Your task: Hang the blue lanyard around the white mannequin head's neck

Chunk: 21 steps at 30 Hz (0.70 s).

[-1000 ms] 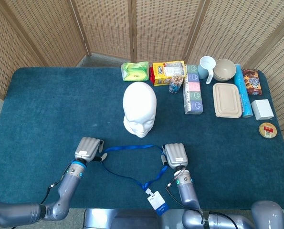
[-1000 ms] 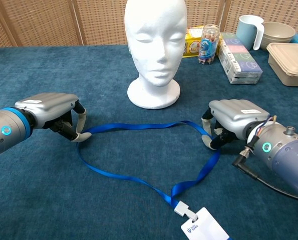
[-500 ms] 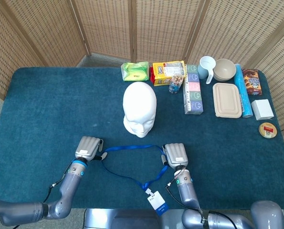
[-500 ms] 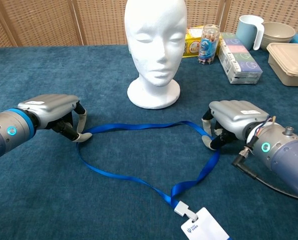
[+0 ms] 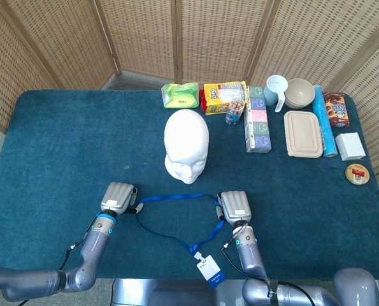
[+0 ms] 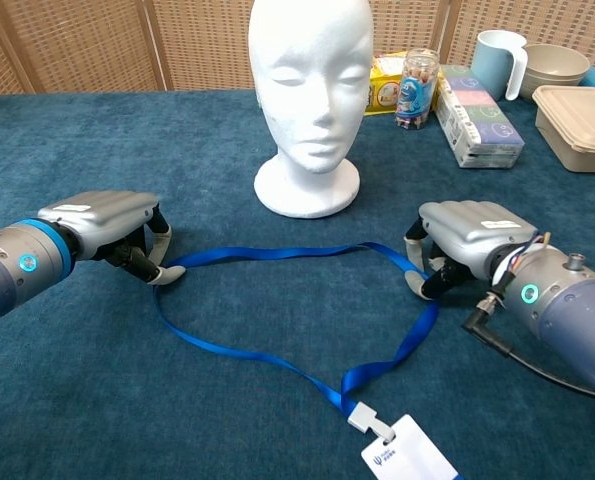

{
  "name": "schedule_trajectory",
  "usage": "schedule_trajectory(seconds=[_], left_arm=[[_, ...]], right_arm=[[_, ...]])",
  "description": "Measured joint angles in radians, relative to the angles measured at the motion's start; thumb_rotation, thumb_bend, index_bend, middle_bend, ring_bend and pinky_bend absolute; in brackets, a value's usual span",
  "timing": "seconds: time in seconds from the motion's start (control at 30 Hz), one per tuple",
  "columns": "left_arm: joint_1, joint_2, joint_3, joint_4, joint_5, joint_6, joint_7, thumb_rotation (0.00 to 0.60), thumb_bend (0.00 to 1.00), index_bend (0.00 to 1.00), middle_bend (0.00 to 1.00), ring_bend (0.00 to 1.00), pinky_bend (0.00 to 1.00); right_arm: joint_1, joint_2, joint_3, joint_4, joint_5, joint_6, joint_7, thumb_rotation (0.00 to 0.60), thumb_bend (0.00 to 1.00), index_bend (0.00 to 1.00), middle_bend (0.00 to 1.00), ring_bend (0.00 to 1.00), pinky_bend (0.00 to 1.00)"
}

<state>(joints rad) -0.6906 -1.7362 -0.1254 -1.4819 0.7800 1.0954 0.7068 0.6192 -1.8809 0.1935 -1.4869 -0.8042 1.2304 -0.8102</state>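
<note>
The white mannequin head (image 5: 186, 143) (image 6: 310, 90) stands upright mid-table, face toward me. In front of it the blue lanyard (image 5: 176, 197) (image 6: 277, 252) lies as a wide loop on the cloth, its white badge (image 5: 209, 269) (image 6: 409, 458) near the front edge. My left hand (image 5: 118, 197) (image 6: 102, 222) has its fingers curled down and pinches the loop's left corner. At the loop's right corner my right hand (image 5: 234, 207) (image 6: 467, 232) grips the strap with curled fingers. Both hands sit low on the table, about level with each other.
Along the back right stand a green packet (image 5: 181, 94), a yellow snack box (image 5: 222, 95), a small jar (image 6: 417, 90), tissue packs (image 5: 258, 121), a mug (image 6: 499, 60), a bowl (image 5: 299, 92) and a lidded lunch box (image 5: 302, 134). A wicker screen closes off the back.
My left hand has sunk slightly toward the cloth and edged a little to the right. The right hand and the lanyard have stayed where they were.
</note>
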Motion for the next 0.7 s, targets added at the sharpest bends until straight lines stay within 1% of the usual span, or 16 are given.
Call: schedule_trajectory(seconds=[0.17, 0.33, 0.7], left_arm=[[-0.002, -0.003, -0.002, 0.003, 0.002, 0.001, -0.001, 0.417, 0.35, 0.71, 1.00, 1.00, 1.00], [-0.003, -0.005, -0.003, -0.001, 0.007, 0.006, -0.001, 0.420, 0.37, 0.72, 1.00, 1.00, 1.00], [-0.002, -0.006, -0.004, 0.003, -0.002, 0.004, -0.001, 0.417, 0.38, 0.77, 1.00, 1.00, 1.00]], right_arm=[[-0.002, 0.000, 0.000, 0.001, -0.001, 0.002, 0.004, 0.536, 0.52, 0.60, 0.94, 1.00, 1.00], [-0.003, 0.003, 0.000, -0.003, -0.004, 0.008, 0.002, 0.537, 0.52, 0.60, 0.94, 1.00, 1.00], [-0.007, 0.005, 0.000, -0.005, 0.002, 0.014, 0.000, 0.536, 0.52, 0.60, 0.94, 1.00, 1.00]])
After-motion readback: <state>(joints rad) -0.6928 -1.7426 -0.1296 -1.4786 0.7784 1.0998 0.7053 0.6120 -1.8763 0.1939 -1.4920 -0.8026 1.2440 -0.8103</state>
